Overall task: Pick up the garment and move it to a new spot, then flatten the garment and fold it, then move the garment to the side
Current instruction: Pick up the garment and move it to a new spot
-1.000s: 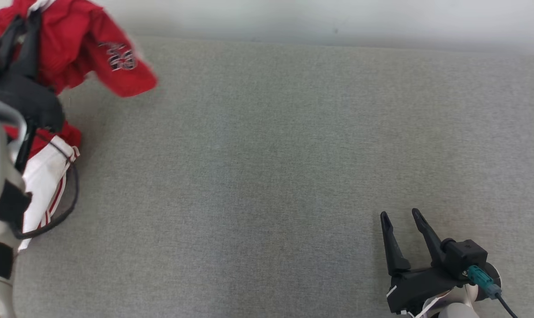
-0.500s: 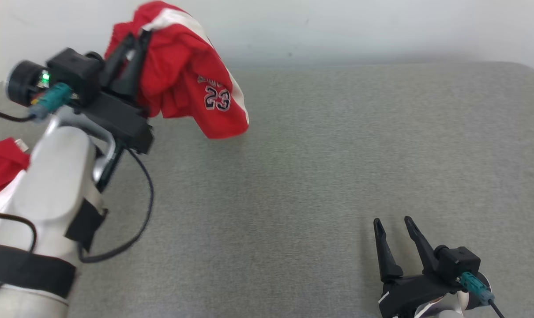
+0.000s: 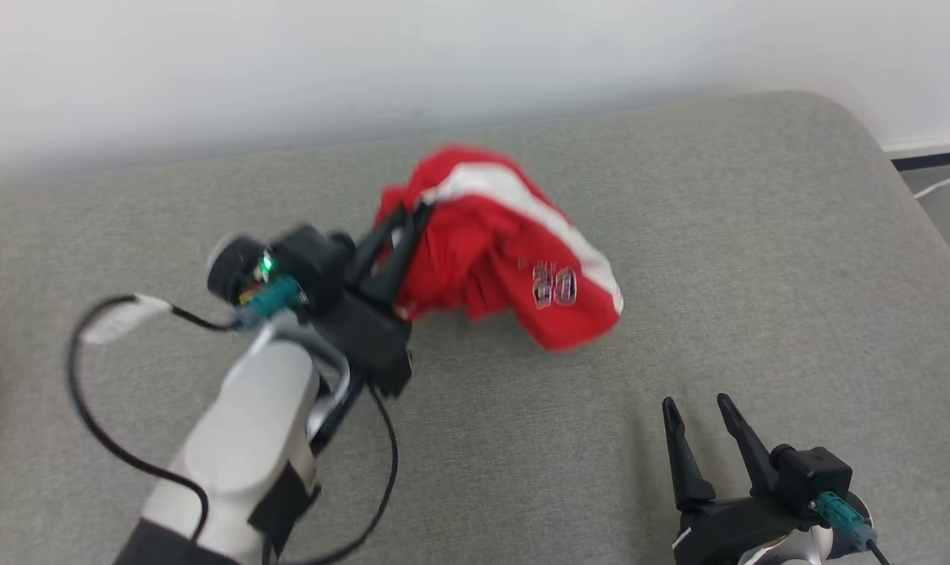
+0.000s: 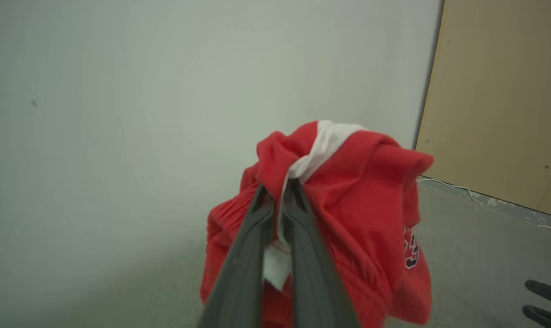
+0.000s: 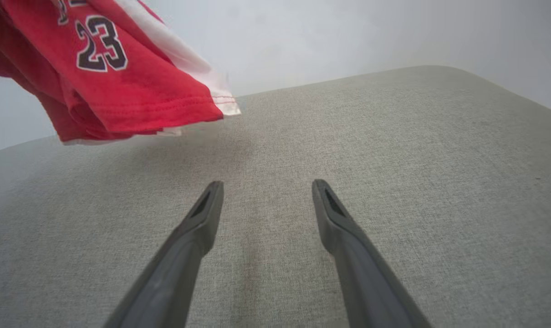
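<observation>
**Bunched garment hangs from a thin pinch**

Head view: the red garment [image 3: 498, 235] shows blurred at centre frame, wadded up over the grey surface [image 3: 797, 235]. The left jaws reach in from the lower left and are closed tight on a fold at the garment's left edge. The right jaws rest at lower right, spread wide and empty, below and to the right of the garment and well apart from it.

Left wrist view: the jaws rise from bottom centre, almost together, clamping a white strip with red cloth. The rest of the garment [image 4: 362, 218] drapes over the tips and to their right.

Right wrist view: the numbered hem [image 5: 134, 91] hangs at upper left, seemingly clear of the surface, up and left of the open jaws.

Only a small fold is caught, so a swing could tug it free. Released as a wad, the garment would likely land crumpled and be harder to flatten. The low hem may also drag.
</observation>
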Tool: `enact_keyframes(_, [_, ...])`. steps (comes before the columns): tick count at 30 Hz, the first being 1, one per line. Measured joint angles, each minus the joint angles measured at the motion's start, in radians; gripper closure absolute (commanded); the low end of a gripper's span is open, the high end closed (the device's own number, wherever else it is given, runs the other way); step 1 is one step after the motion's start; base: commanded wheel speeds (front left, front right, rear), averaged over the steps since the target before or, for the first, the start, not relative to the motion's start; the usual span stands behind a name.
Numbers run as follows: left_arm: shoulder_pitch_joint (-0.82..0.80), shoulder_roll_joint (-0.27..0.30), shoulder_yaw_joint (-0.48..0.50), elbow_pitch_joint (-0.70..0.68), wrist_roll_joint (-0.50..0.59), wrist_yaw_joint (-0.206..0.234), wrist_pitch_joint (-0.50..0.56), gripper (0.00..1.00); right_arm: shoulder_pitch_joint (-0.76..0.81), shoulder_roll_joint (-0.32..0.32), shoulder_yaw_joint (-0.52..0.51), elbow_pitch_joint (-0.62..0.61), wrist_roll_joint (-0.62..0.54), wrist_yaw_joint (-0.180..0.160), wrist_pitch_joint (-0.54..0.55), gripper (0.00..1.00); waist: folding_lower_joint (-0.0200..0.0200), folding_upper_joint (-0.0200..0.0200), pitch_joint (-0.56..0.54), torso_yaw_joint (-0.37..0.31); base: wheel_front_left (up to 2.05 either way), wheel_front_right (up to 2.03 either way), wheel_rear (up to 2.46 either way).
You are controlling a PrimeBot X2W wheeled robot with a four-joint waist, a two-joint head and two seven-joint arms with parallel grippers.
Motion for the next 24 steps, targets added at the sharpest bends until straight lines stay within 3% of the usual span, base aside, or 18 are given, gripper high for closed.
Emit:
enact_keyframes(10, [0.159,0.079,-0.091,0.118,0.074,0.000,-0.002,1.00,-0.012,-0.007,-0.012,-0.005,0.000,0.000,0.000,0.00,0.0002,0.0000,0.019,-0.022,0.00,0.00,0.00])
enact_keyframes(11, [0.172,0.086,-0.093,0.126,0.075,0.000,-0.002,0.93,-0.015,-0.008,-0.013,-0.005,0.000,0.000,0.000,0.00,0.0002,0.0000,0.018,-0.019,0.00,0.00,0.00])
enact_keyframes(12, [0.183,0.093,-0.095,0.137,0.077,0.000,-0.002,0.67,-0.017,-0.009,-0.015,-0.007,0.000,0.000,0.000,0.00,0.0002,0.0000,0.018,-0.015,0.00,0.00,0.00])
enact_keyframes(13, [0.196,0.098,-0.093,0.146,0.077,0.000,-0.002,0.29,-0.019,-0.010,-0.016,-0.009,0.000,0.000,0.000,0.00,0.0002,0.0000,0.017,-0.011,0.00,0.00,0.00])
enact_keyframes(15, [0.221,0.108,-0.081,0.156,0.075,0.000,-0.002,0.00,-0.019,-0.012,-0.019,-0.010,0.000,0.000,0.000,0.00,0.0002,0.0000,0.016,-0.002,0.00,0.00,0.00])
enact_keyframes(24, [0.328,0.107,0.022,0.121,0.076,0.013,-0.002,0.00,-0.015,-0.016,-0.014,-0.011,-0.003,0.000,0.000,0.00,0.0001,0.0000,-0.020,0.037,0.00,0.00,0.00])
